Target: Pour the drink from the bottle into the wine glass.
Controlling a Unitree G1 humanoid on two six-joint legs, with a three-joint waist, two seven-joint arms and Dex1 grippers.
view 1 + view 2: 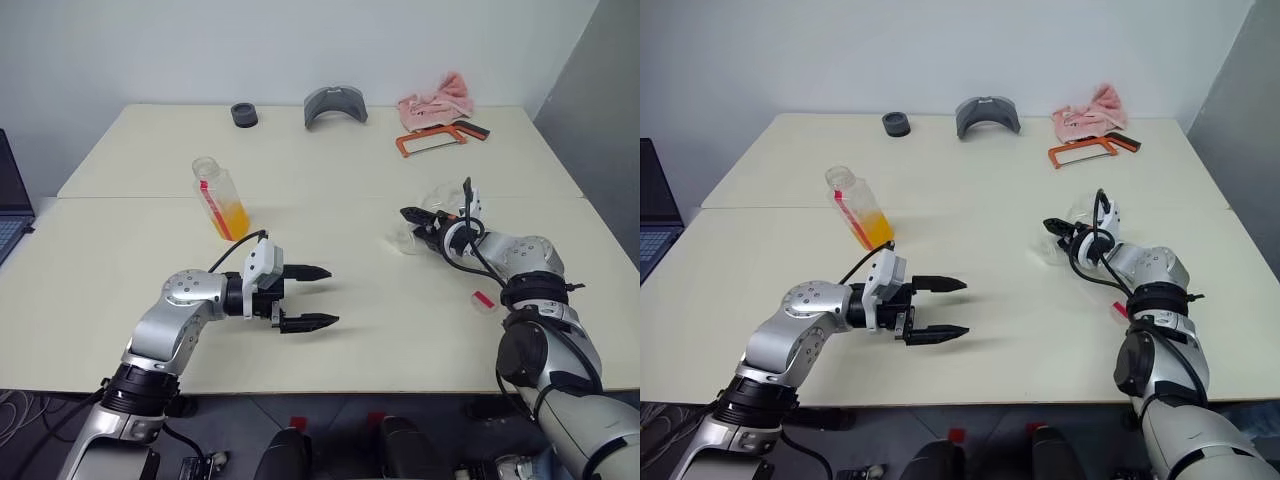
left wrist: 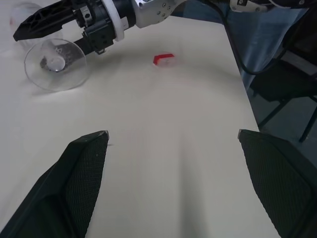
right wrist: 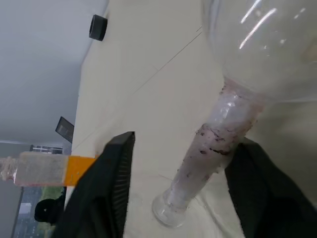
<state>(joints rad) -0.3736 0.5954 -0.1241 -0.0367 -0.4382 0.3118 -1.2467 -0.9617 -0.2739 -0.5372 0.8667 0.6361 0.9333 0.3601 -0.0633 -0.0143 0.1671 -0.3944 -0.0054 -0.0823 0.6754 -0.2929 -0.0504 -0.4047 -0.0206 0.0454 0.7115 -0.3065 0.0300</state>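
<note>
The bottle (image 1: 218,200) stands upright and uncapped on the left half of the table, the orange drink (image 1: 230,218) filling its lower part. At the right, the wine glass (image 1: 425,215) lies on its side, its round foot (image 2: 55,63) turned toward my left arm. My right gripper (image 1: 435,205) straddles the glass's stem (image 3: 218,144). One finger is against the stem and the other (image 3: 116,173) stands off it, so the gripper is open. My left gripper (image 1: 330,296) hovers open over bare table in front of the bottle, with nothing between its fingers.
A small red cap (image 1: 483,299) lies on the table near my right forearm. Along the far edge sit a black round object (image 1: 244,114), a grey curved piece (image 1: 335,105), a pink cloth (image 1: 437,100) and an orange hacksaw (image 1: 432,138). A laptop (image 1: 8,210) is at the left edge.
</note>
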